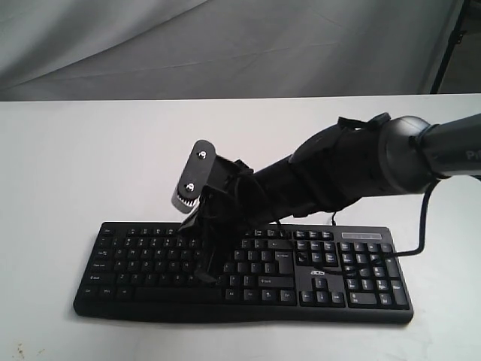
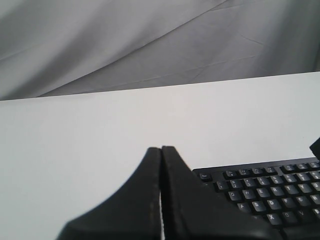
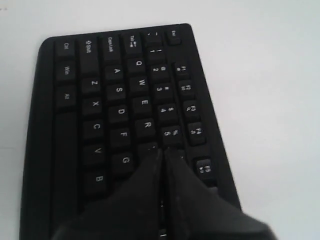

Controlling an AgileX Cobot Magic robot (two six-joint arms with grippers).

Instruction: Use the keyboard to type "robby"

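The black keyboard [image 1: 135, 265] with white legends lies along the front of the white table, its number pad to the right. My right gripper [image 1: 208, 275] reaches in from the right and points down over the left-middle keys, shut with nothing in it. In the right wrist view the right gripper [image 3: 161, 150] has its tips over the key just past R, between G and 5, on the keyboard [image 3: 115, 100]; I cannot tell if they touch. My left gripper [image 2: 161, 148] is shut and empty, off the Esc corner of the keyboard [image 2: 270, 195]. It does not show in the exterior view.
A thin black cable [image 1: 422, 226] runs from the keyboard's back right edge up beside the right arm. The white table [image 1: 90, 158] stretches behind the keyboard. A grey cloth backdrop [image 1: 225, 45] hangs at the far edge.
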